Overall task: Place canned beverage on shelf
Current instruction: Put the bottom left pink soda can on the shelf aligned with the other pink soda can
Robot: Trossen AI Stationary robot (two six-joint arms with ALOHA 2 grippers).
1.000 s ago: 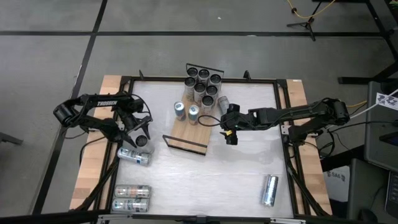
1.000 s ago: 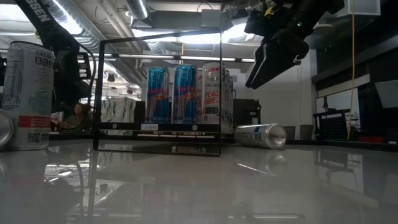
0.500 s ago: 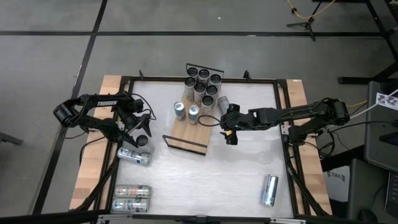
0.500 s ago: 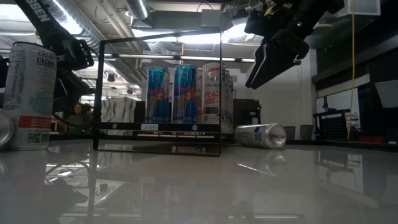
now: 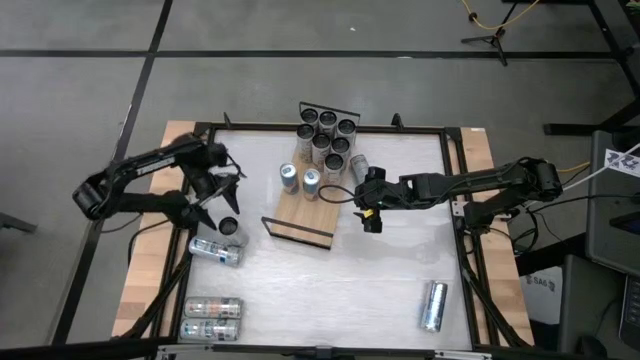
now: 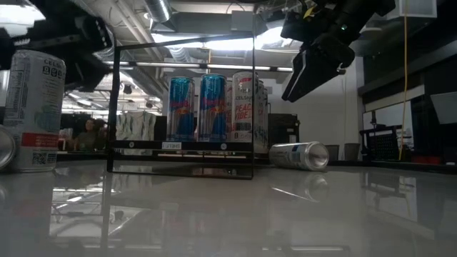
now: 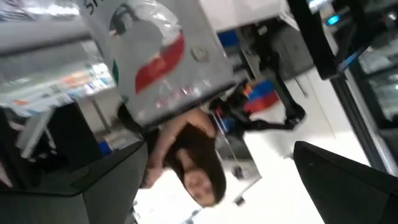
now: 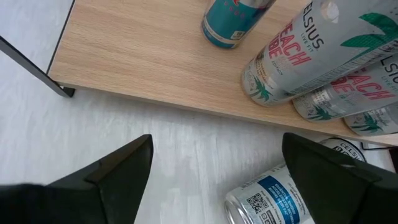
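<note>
Upright can point(image 5: 229, 226) just beside open left pincer point(image 5: 222, 192), apart

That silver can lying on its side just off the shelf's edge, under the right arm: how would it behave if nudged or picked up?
The lying can rests on its round side on the smooth white tabletop, so a nudge would probably roll it. Its glossy metal wall looks slippery and thin, likely denting under a hard squeeze. The open right end effector hovers beside it, near the shelf.

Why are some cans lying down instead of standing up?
Several cans are tipped on their sides on the white table: one by the left arm, two near the front-left corner, one front right, and one beside the shelf. Nothing looks spilled.
</note>
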